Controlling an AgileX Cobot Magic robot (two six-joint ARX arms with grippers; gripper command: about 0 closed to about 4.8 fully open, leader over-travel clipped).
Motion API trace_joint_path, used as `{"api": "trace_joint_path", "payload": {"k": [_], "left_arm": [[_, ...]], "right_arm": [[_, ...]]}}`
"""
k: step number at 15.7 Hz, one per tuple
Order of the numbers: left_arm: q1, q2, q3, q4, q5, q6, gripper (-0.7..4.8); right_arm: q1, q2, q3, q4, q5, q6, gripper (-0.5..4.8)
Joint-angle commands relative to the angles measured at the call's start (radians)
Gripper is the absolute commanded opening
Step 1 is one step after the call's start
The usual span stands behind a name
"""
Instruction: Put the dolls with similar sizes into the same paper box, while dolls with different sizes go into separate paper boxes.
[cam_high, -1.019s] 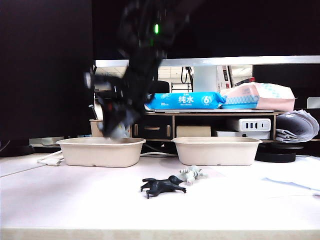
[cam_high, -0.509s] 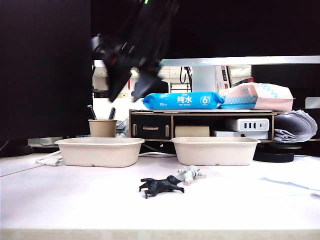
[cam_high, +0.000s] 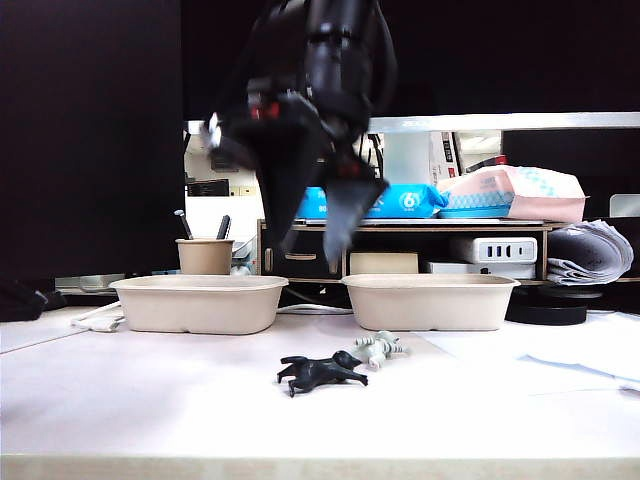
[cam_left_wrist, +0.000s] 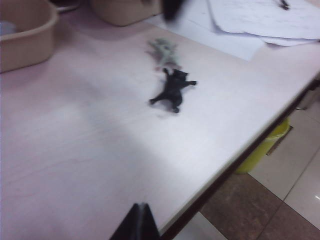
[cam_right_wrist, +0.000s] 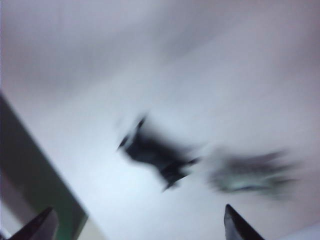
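Two fingers of the right gripper spread wide apart, pointing down, hanging in the air above the gap between both paper boxes, holding nothing, touching nothing. Same gripper in its own wrist view: only the two tips at the frame's edge, far apart, empty between. Left gripper barely visible, one dark tip over the front edge of the surface; closed, holding nothing.

Black doll lying near the middle of the surface, pale grey-green doll just beside it, toward the right paper box. Left paper box standing toward the far left.

Left wrist view alone: floor beyond the edge and a yellow bin. Right wrist view heavily blurred, both dolls as smears.
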Motion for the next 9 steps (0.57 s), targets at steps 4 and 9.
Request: {"api": "trace_joint_path", "payload": {"k": [4,9], "left_arm": [[-0.002,0.000,0.000,0.010,-0.001,0.003,-0.05],[-0.002,0.000,0.000,0.010,-0.001,0.003,-0.05]], "right_arm": [[0.078,-0.013,-0.151,0.018,0.094,-0.109,4.30],[0.101,-0.012,-0.182,0.086,0.108,-0.197,4.27]]}}
